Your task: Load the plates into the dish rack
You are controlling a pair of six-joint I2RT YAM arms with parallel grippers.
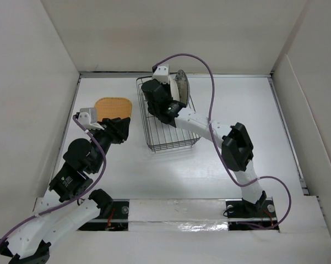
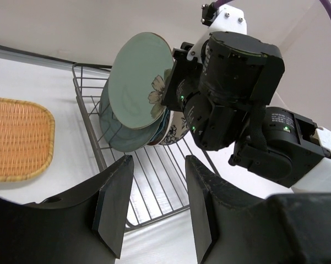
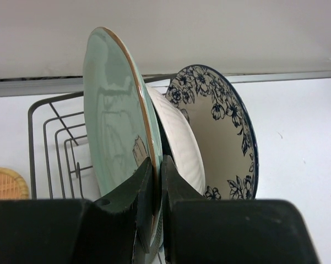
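Right gripper: closed tight on the lower rim of the pale mint plate, one finger on each face. The plate is held on edge, nearly upright, at the far end of the dish rack. Whether its rim is seated on the rack wires cannot be told.

Just behind it, the teal plate and the blue-patterned plate are seen standing on edge in the same end of the rack, leaning together.

Left gripper: held about half open, with nothing between the fingers, above the table near the rack's left side.

The orange woven mat is lying flat on the table, left of the rack.
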